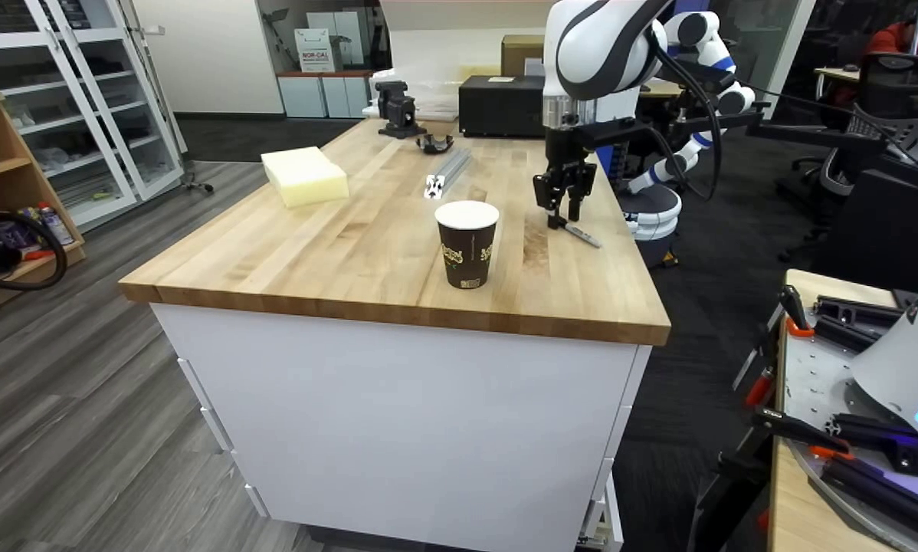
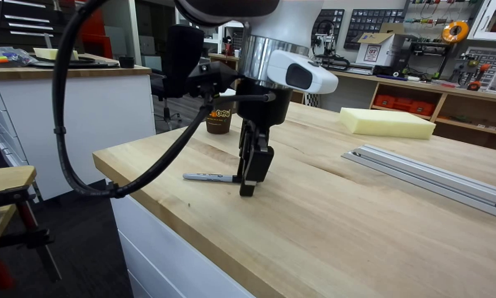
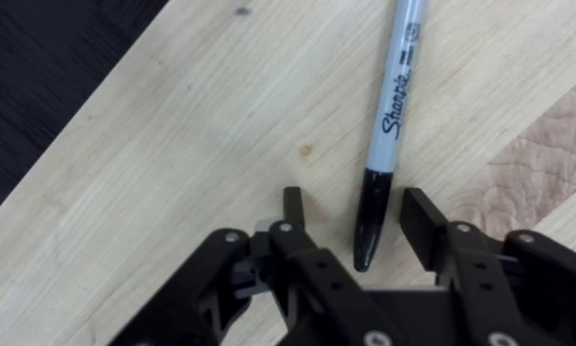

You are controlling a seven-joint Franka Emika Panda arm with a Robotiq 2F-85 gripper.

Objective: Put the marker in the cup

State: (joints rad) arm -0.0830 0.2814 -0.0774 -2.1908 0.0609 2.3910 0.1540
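The marker (image 1: 583, 235) is a grey pen with a black cap, lying flat on the wooden table. It also shows in an exterior view (image 2: 210, 177) and in the wrist view (image 3: 389, 115). My gripper (image 1: 564, 218) points down at table height, also seen in the wrist view (image 3: 351, 211). Its fingers stand open on either side of the marker's cap, with a gap on both sides; the right finger is nearer. The cup (image 1: 467, 249), dark brown with a white rim, stands upright near the table's end. It is partly behind the arm in an exterior view (image 2: 218, 120).
A pale yellow foam block (image 1: 306, 176) and a silver aluminium bar (image 1: 447, 173) lie on the table (image 1: 336, 268). A black vise (image 1: 399, 110) and a black box (image 1: 500, 106) stand farther back. The table's side edge runs close to the marker.
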